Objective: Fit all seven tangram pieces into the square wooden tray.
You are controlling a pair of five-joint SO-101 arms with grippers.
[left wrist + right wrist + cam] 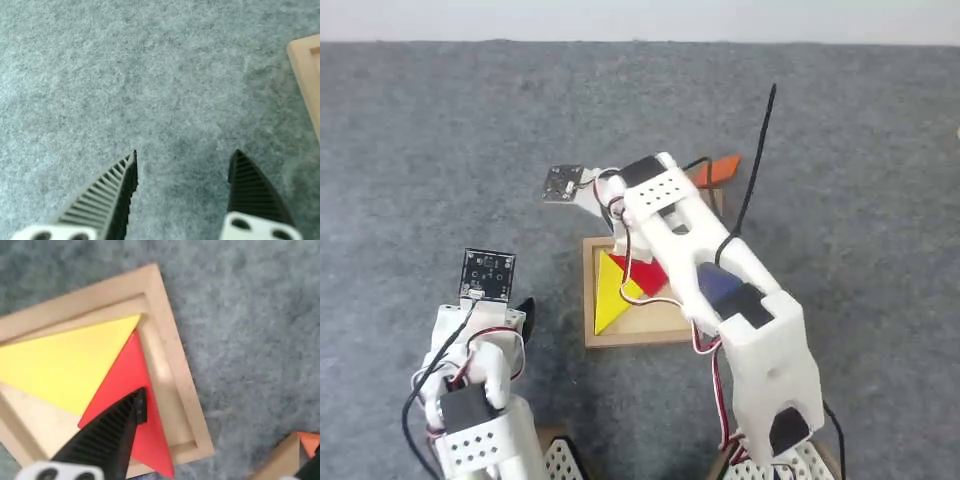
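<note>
- My left pincer (pixel 185 155) hangs with its jaws apart and nothing between them.
- Under it is only grey carpet (pixel 440 130).
- It sits to the left of the tray (pixel 630 338), near it but not touching; one tray corner shows at the edge of my left wrist view.
- My right arm reaches out over the tray, across its far side.
- My right pincer (pixel 227 427) is spread wide and grips nothing.
- One of its fingers (pixel 112 432) is over the red triangle (pixel 648 274); whether it touches the piece I cannot tell.
- The yellow triangle (pixel 608 292) lies flat in the tray, against its left side.
- The red triangle lies edge to edge with the yellow one, and their tips meet at a tray corner.
- One tip of the red triangle overlaps the tray's rim, so it is not fully seated.
- The rest of the tray floor I can see is bare wood.
- The orange piece (pixel 723 168) lies on the carpet beyond the tray's far right corner, outside it.
- A tan wooden thing (pixel 280 460) lies just beside the orange piece; what it is I cannot tell.
</note>
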